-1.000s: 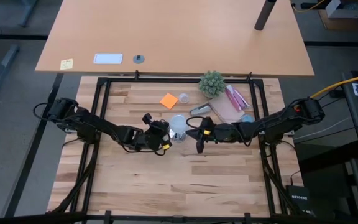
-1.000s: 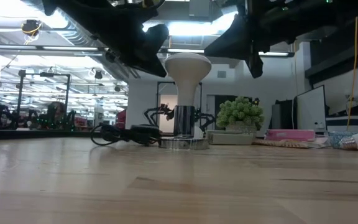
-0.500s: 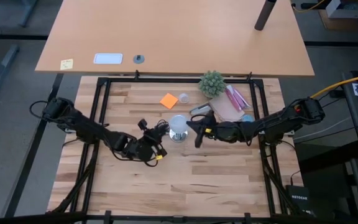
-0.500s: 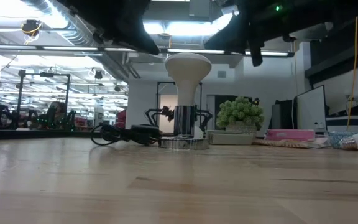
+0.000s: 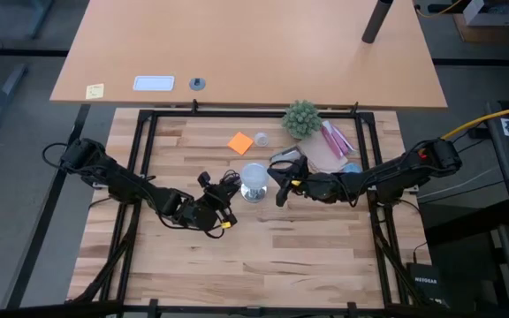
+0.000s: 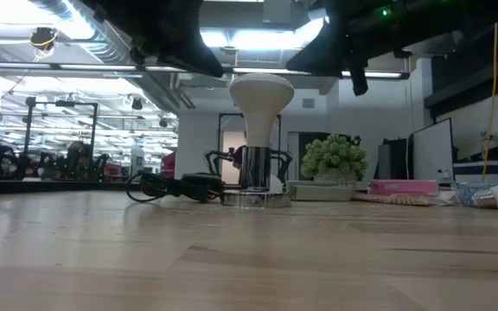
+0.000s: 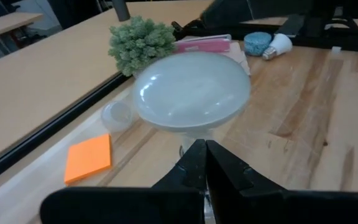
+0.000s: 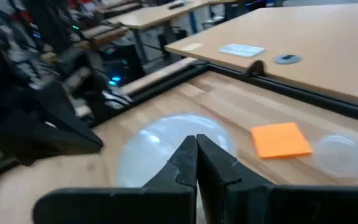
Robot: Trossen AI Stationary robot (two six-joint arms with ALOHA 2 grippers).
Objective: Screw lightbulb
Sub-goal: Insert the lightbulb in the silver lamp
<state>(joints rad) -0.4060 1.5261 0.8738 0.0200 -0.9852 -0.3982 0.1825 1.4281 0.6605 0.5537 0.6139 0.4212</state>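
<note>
Lightbulb (image 5: 254,177) stood upright in the silver base (image 6: 251,198) near the middle of the table (image 5: 281,256), head up, apparently seated in the socket. Left end effector (image 5: 222,212) sat just beside it toward the near edge, fingers pressed together, holding nothing. Right end effector (image 5: 281,190) sat close on the other side, also fully closed and empty. Neither touched the bulb.

Judgement: screwing looked done or paused. If more turns are needed, one end effector should open, center over the bulb head, grip lightly on the widest part, and twist about the vertical axis while the other steadies the base; squeezing hard risks cracking the glass.

Low view showed the bulb's neck in the base and the black cord (image 6: 171,187) trailing off, which the high view hid. High view showed both arms flanking the bulb. Left wrist view showed an orange note (image 7: 88,158), a plant (image 7: 142,43) and a spare bulb (image 7: 278,45) behind.
</note>
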